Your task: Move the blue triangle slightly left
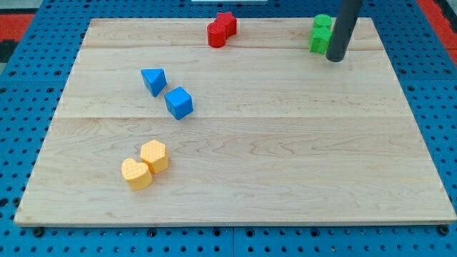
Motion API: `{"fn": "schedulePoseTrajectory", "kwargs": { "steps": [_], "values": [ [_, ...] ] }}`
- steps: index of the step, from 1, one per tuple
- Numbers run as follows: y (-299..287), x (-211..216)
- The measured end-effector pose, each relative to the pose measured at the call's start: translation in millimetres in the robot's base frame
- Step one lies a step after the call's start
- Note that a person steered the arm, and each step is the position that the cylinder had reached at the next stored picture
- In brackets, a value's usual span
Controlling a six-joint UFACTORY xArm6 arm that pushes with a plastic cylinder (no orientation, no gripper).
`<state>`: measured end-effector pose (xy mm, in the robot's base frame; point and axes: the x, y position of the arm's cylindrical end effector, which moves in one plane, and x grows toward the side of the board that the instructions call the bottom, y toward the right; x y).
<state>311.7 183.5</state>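
My tip (pixel 335 58) sits near the board's (pixel 285 164) top-right corner, down on the wood. No fingers or jaws on this rig, just a plain dark rod, so nothing opens or shuts & it has hold of nothing.

Green blocks (pixel 320 33): two stacked close, just left of the tip, touching or nearly touching the rod; can't tell which. Exact shapes unclear.

Blue triangle (pixel 153 80): far left of the tip & a bit lower in the view, in the board's upper-left part. Well apart from the tip, no contact.

Blue cube (pixel 179 103): just below-right of the triangle, very close to it, poss. touching at a corner. Also far left of the tip.

Red blocks (pixel 221 30): two pressed together at the top edge, left of the tip & slightly higher, roughly midway betw. tip and triangle across the view. One looks star-like, other unclear.

Yellow blocks (pixel 145 165): a heart-like one & a hexagon-like one, touching, far below-left of the tip, near the bottom-left. Farthest from the tip.

Board lies on a blue pegboard (pixel 21 143).
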Motion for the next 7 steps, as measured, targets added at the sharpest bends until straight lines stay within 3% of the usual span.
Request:
{"fn": "schedulePoseTrajectory", "kwargs": {
  "steps": [2,5,6,7],
  "values": [
    [-21.8,2.6],
    [0.0,36.4],
    [-18.4,41.5],
    [-93.2,66.1]
  ]
}}
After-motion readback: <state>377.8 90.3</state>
